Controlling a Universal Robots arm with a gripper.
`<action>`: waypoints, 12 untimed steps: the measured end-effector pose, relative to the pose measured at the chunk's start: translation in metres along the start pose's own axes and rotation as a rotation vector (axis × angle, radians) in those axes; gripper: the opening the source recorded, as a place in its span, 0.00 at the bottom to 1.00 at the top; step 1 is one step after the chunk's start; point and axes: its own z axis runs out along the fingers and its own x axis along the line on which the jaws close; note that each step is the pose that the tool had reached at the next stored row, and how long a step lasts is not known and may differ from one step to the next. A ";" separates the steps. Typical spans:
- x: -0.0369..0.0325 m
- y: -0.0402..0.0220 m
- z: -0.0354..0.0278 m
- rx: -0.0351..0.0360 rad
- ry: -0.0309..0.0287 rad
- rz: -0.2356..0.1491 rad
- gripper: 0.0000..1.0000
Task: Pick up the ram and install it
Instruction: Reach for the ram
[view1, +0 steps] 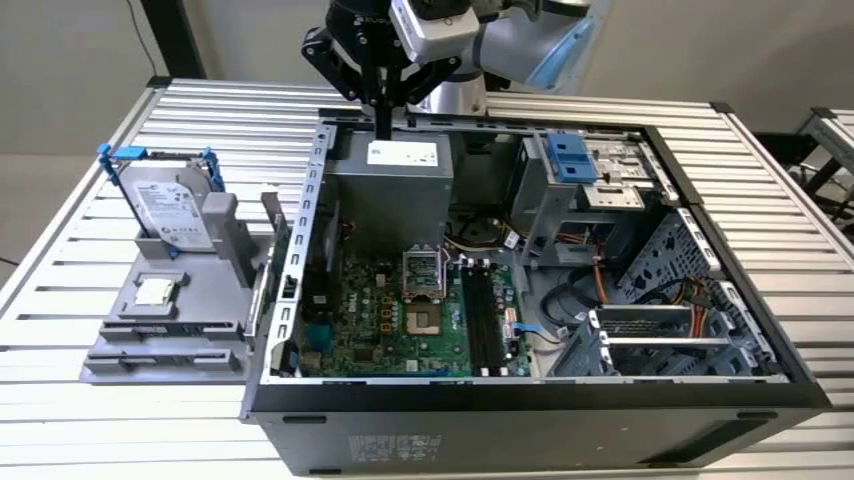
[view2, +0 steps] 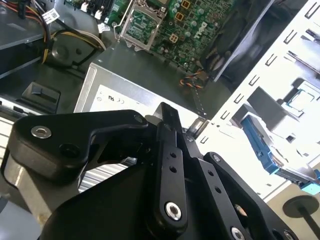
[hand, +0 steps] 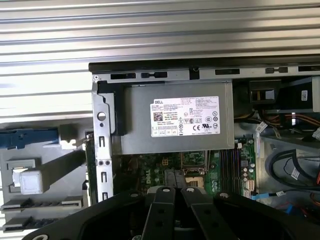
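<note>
Black gripper (view1: 384, 130) fingers, pinched narrow with nothing I can make out between them, hang just above the back edge of the silver power supply (view1: 394, 175); a straight drop would jab its lid. What I take for the ram (view1: 272, 215) stands upright well off to the power supply's side, and fingers this narrow would knock it rather than straddle it. The exterior view shows the clearance, while the first wrist view flattens it.

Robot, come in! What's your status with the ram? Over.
Gripper shut, above power supply. Ram apparently upright in gray holder, not picked up. Case wall right beside it.
</note>
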 end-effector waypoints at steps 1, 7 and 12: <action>0.0003 0.0000 0.0000 -0.0001 0.0000 0.000 0.00; 0.0077 0.0005 -0.0001 0.0000 0.0000 0.000 0.00; 0.0152 0.0002 -0.0003 0.0000 0.0000 0.000 0.00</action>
